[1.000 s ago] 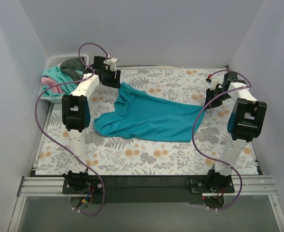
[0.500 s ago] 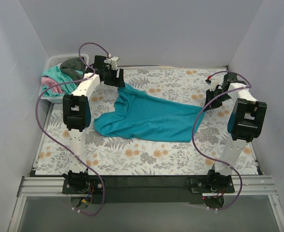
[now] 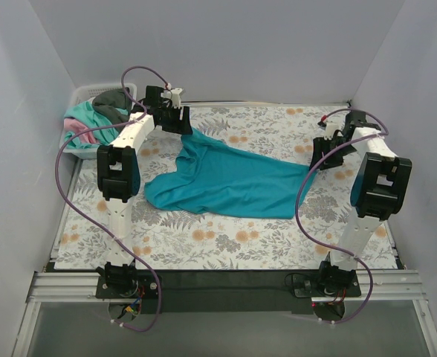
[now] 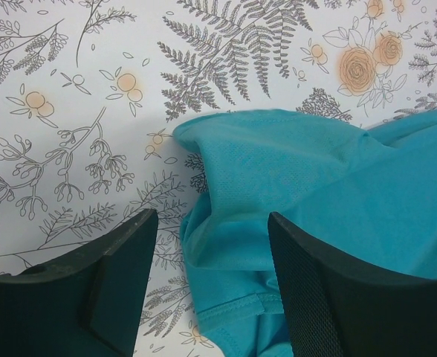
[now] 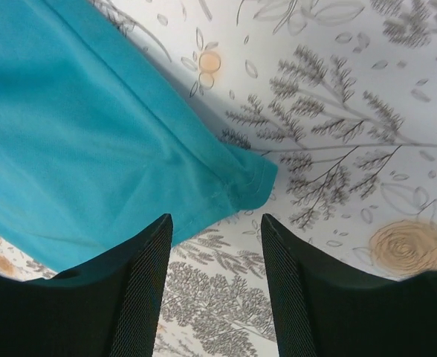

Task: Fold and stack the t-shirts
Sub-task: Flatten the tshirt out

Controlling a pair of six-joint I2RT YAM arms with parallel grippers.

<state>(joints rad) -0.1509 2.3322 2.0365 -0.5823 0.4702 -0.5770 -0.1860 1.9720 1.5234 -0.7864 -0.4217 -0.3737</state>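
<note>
A deep teal-blue t-shirt (image 3: pixel 233 182) lies rumpled and spread across the middle of the floral table cover. My left gripper (image 3: pixel 177 120) is open over the shirt's far left corner. In the left wrist view the teal cloth (image 4: pixel 293 186), with a stitched hem, lies between the open fingers (image 4: pixel 118 268), and the gripper (image 4: pixel 211 223) holds nothing. My right gripper (image 3: pixel 319 158) is open at the shirt's right end. In the right wrist view the shirt's hemmed corner (image 5: pixel 252 178) lies just ahead of the open gripper (image 5: pixel 215 223), which is empty.
A white basket (image 3: pixel 79 97) stands at the back left corner with mint-green (image 3: pixel 81 117), pink (image 3: pixel 73 137) and dark grey (image 3: pixel 113 100) shirts heaped in it. Grey walls close in the table on the left, back and right.
My left gripper has shifted a little to the right, onto the shirt's far left corner. My right gripper has stayed at the shirt's right end. The shirt has barely moved.
</note>
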